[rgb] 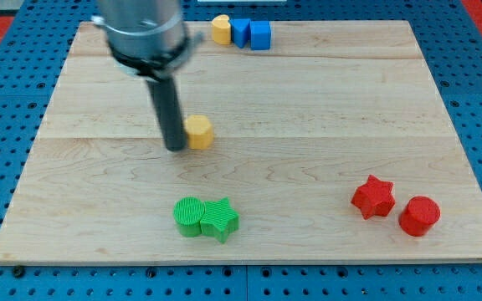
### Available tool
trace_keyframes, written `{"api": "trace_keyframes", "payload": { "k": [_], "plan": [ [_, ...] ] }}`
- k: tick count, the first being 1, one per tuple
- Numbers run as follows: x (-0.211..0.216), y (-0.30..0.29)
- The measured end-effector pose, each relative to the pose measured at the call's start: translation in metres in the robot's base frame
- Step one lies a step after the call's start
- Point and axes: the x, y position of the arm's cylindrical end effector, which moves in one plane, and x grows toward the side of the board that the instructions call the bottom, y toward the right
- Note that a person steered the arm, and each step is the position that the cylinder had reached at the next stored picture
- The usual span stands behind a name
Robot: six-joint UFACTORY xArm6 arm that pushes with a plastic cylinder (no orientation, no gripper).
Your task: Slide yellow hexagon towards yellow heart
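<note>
My tip (175,147) touches the yellow hexagon (198,132) on its left side, near the middle of the bench (325,100). There is no claw, only a rod. The yellow heart (220,28) sits at the top edge, touching a blue block (240,32). No writing shows.

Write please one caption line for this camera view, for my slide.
My tip touches the yellow hexagon from the view's left; the yellow heart waits at the view's top.
</note>
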Motion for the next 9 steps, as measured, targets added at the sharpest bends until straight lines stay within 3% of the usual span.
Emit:
{"api": "trace_keyframes", "payload": {
  "k": [1,2,3,5,6,7,8,9],
  "plan": [
    [0.008,0.021],
    [-0.023,0.056],
    [-0.064,0.002],
    [-0.012,0.027],
    [-0.010,-0.023],
    [-0.065,-0.030],
    [-0.065,-0.041],
    [-0.029,-0.029]
  ]
}}
